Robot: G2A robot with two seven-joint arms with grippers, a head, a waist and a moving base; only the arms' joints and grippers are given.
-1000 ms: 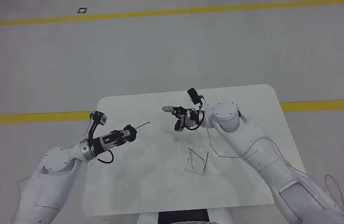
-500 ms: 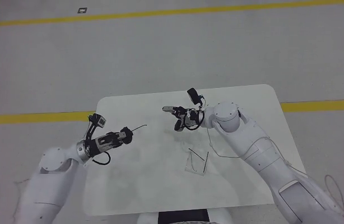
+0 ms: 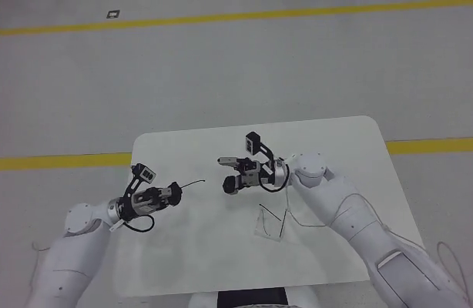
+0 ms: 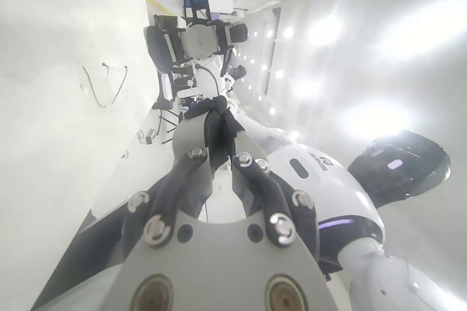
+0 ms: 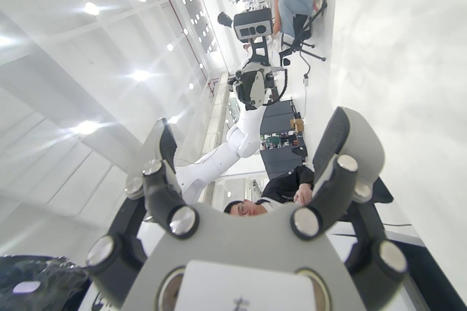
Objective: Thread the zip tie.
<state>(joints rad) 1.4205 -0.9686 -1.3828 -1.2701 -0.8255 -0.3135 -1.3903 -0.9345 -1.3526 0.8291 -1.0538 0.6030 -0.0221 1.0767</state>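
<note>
You had one zip tie (image 3: 193, 185) pinched in the left gripper (image 3: 177, 191), left of centre in the top view, over the table (image 3: 337, 138). Its free end stuck out to the right and slightly up-frame, so its long axis ran almost straight at the right gripper (image 3: 225, 175). That gripper hung just right of the tip, with a small gap between them.

As I judge it, your next move turned on that line-up. Tip and opposing hand were near but apart, and the right arm was the one closer to the free end. Which end of the tie pointed out, I could not tell.

In the left wrist view the fingers (image 4: 189, 135) were pressed together on something dark. In the right wrist view the right gripper (image 5: 251, 126) had its jaws spread wide with nothing between them.

Counted: two grippers and one held tie. Loose ties (image 3: 269, 216) lay on the table lower right of centre, well apart from both hands. Two were plain, and there was perhaps a third short piece.
</note>
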